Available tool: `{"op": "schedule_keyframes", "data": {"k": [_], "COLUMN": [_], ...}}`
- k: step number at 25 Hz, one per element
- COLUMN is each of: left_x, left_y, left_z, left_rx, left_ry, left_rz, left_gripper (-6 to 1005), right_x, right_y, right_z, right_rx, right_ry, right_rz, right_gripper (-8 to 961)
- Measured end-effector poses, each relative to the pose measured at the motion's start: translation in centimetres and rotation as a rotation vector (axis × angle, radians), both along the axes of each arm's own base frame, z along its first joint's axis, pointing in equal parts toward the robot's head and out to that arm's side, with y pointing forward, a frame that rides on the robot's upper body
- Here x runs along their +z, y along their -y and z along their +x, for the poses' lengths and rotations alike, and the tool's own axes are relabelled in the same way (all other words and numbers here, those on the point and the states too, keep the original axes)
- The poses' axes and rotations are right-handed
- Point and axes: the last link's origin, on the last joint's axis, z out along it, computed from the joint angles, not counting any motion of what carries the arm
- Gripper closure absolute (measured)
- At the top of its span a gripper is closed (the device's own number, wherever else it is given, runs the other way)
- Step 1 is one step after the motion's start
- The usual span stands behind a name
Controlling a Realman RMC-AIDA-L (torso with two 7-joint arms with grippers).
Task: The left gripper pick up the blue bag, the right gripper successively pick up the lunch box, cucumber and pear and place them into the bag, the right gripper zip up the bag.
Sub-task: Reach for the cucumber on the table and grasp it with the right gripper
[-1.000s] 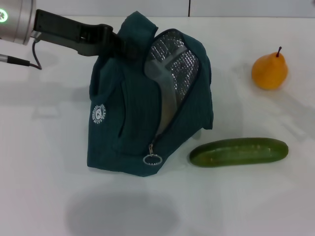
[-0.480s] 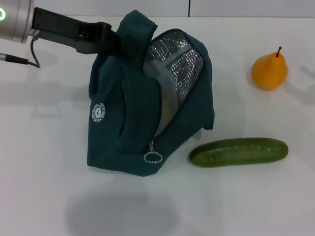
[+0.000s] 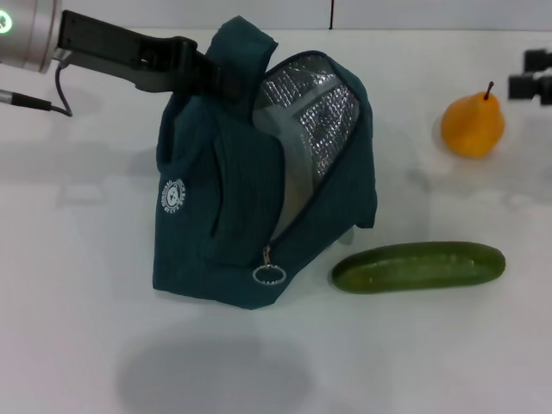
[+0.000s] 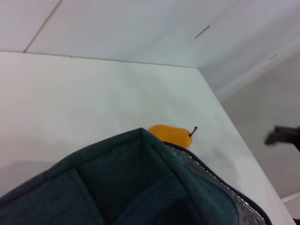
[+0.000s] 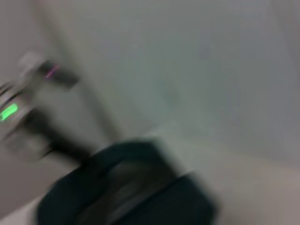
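Observation:
The blue bag stands upright left of centre, dark teal, its zipper open onto a silver lining. My left gripper reaches in from the upper left and is shut on the bag's top handle. The cucumber lies on the table just right of the bag's base. Farther back on the right stands the pear, also seen past the bag's top edge as the pear. My right gripper pokes in at the right edge, open, just right of the pear. The lunch box is out of view.
A zipper pull ring hangs at the bag's lower front. A pale grey shape shows inside the opening; what it is cannot be told. The white table spreads out in front and to the left. The right wrist view is blurred.
My right gripper has come into view at the right edge beside the pear. The bag has shifted slightly in the left gripper's hold. Cucumber and pear have not moved.

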Motion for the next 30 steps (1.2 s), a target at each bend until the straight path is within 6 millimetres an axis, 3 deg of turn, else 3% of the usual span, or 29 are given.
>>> {"op": "schedule_keyframes", "data": {"k": [3,8,10,11,14,22,30], "left_x": [0.0,0.0,0.0,0.0,-0.1,-0.3,-0.3], "left_y": [0.0,-0.1,-0.1,-0.1,-0.1,-0.1,0.0], "left_z": [0.0,0.2,0.2,0.2,0.3,0.5,0.6], "left_rx": [0.000,-0.005,-0.007,-0.007,-0.006,-0.008,-0.009], "left_ry": [-0.001,-0.002,-0.002,-0.002,0.001,0.007,0.006], "left_rz": [0.000,0.000,0.000,0.000,-0.002,-0.009,-0.011], "left_gripper": [959,959,959,959,959,959,959], "right_x": [-0.1,-2.0,-2.4,-4.1,-6.4,-10.9,-12.2], "right_y": [0.0,0.4,0.4,0.6,0.9,1.5,1.0], "right_z": [-2.7,-4.3,-4.4,-4.6,-4.5,-4.3,-4.0], "right_rx": [0.102,0.246,0.268,0.315,0.346,0.427,0.462], "right_ry": [0.138,0.387,0.423,0.508,0.584,0.669,0.725], "right_rz": [-0.170,-0.319,-0.332,-0.363,-0.385,-0.394,-0.339], "right_gripper": [99,102,103,104,106,112,117]}}
